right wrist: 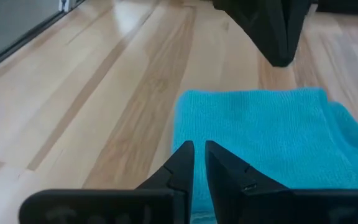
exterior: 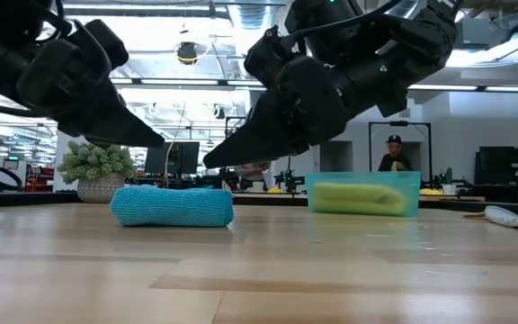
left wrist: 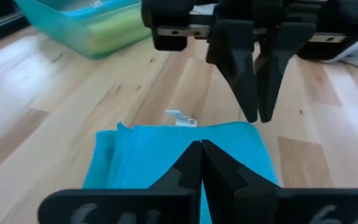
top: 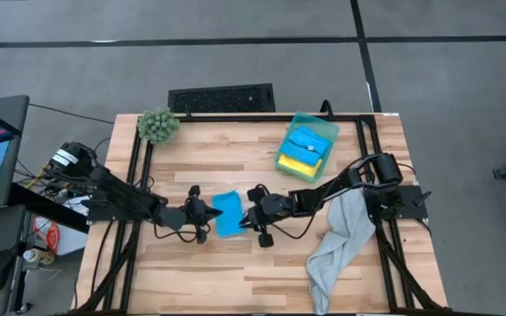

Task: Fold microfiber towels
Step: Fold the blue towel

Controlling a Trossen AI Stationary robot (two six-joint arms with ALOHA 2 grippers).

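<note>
Lying mid-frame, the folded blue towel [top: 227, 213] looks soft, light; pinch a loose edge. Left gripper [top: 207, 213] jaws shut, empty; right gripper [top: 246, 217] jaws slightly parted, empty

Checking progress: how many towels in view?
4: a blue towel folded mid-table between the grippers, a blue one and a yellow one in the bin, a grey one at the right edge. The bin may hide more.
</note>
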